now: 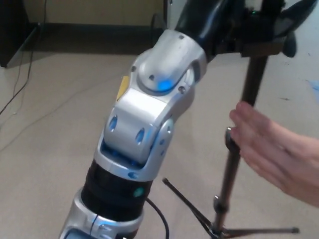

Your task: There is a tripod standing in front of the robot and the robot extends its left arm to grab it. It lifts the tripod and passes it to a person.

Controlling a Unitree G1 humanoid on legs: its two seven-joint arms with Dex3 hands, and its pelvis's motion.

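My left arm [144,129] rises from 7 o'clock toward 1 o'clock. The tripod [234,164] hangs off the floor at 3 o'clock, beside a person's hand [274,149]. My left hand [224,25] grasps its upper pole.

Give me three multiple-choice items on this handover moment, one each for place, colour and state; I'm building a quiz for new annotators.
1. Where is the person's hand?
A. On the floor
B. Beside the tripod pole, at picture right
C. On the robot's forearm

2. What colour is the light on the left arm's silver joint?
A. Blue
B. Red
C. Yellow

3. How is the left hand?
A. Open and empty
B. Out of view
C. Shut on the tripod's upper part

Answers: 1 B, its fingers lie against the pole's middle. 2 A, a blue glow shows on the joint. 3 C, black fingers wrap the pole near the top.
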